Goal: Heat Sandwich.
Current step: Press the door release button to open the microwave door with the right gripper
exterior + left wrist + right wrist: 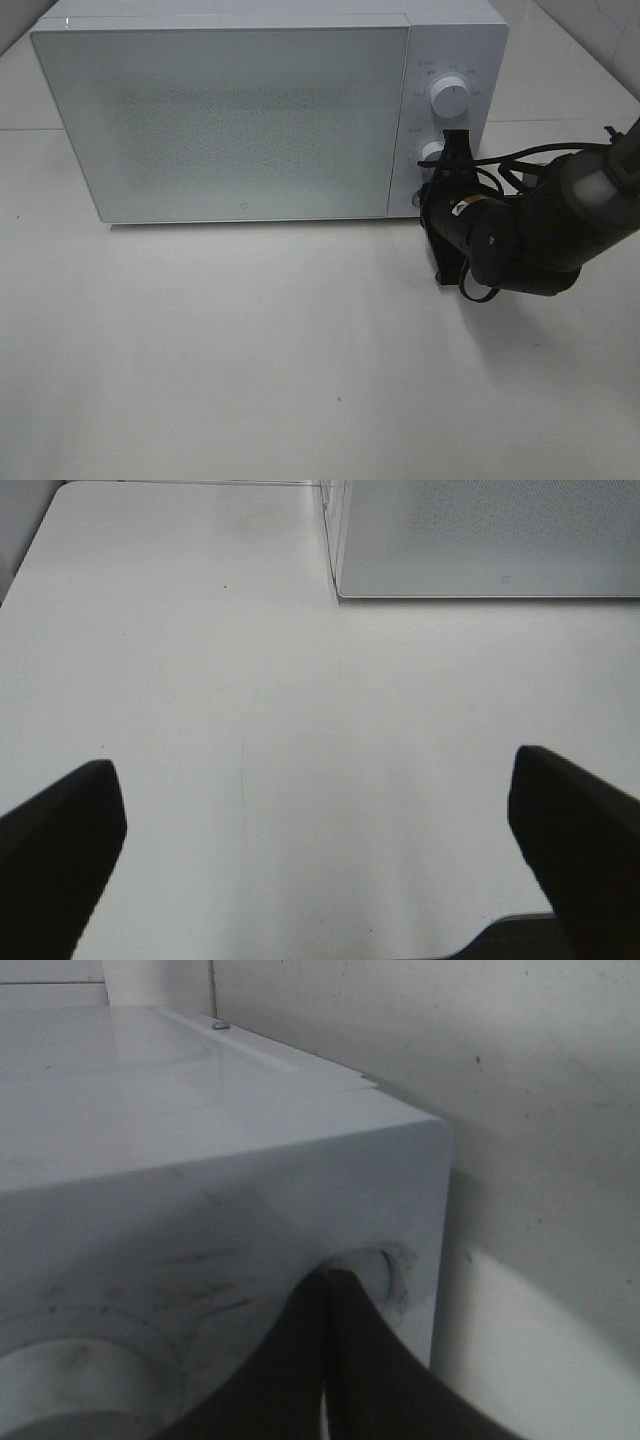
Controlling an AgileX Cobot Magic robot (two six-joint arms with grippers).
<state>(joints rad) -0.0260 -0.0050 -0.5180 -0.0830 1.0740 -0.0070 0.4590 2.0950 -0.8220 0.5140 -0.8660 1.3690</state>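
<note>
Pressing together, the right pincer (323, 1290) is meeting the door-release button (432, 152) of the microwave (230, 120) beside its tips, presumably opening the door; the left pincer (312, 775) is hanging apart, empty.

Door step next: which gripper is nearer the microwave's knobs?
Right. The right gripper, shut, is at the panel by the knobs; the left gripper hangs open over the table, back from the door.
</note>
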